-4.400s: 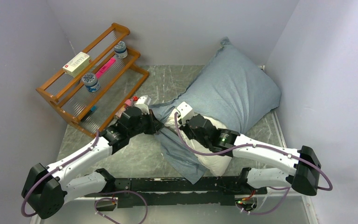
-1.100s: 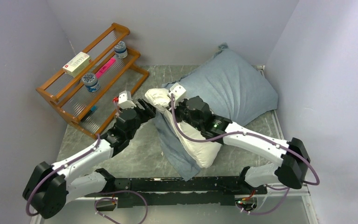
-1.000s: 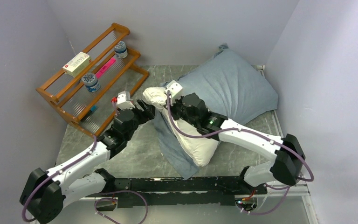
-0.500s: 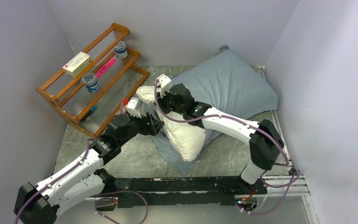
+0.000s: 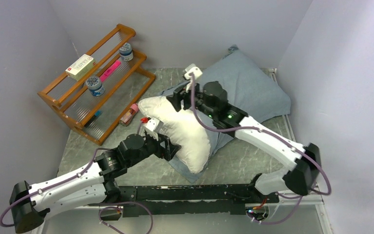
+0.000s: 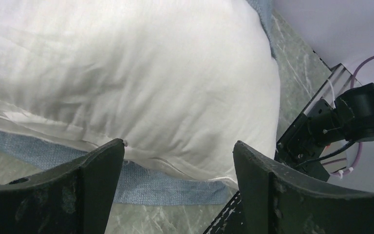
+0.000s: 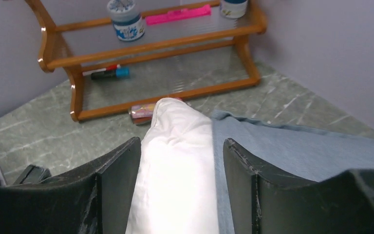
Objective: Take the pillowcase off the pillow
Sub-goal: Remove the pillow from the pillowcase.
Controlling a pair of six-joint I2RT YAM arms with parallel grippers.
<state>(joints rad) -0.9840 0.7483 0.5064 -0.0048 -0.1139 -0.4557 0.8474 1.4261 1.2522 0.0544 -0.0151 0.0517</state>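
White pillow (image 5: 180,131): lies at the middle of the desk (image 5: 141,170), only its near-left end bared. Its larger part seems tucked in the blue-grey pillowcase (image 5: 255,87), which is still spread full toward the far right corner with a strip trapped beneath; I judge most of the pull-off remains. Left pincer (image 6: 177,151): low at the pillow's near side, jaws wide, empty; right pincer (image 7: 180,146): stretched over the pillow's far end, jaws apart, holding nothing.

Plain lilac-grey walls (image 5: 185,29) enclosed a grey marbled tabletop (image 5: 168,75); a wooden two-tier rack (image 5: 58,103) stood at ten o'clock.
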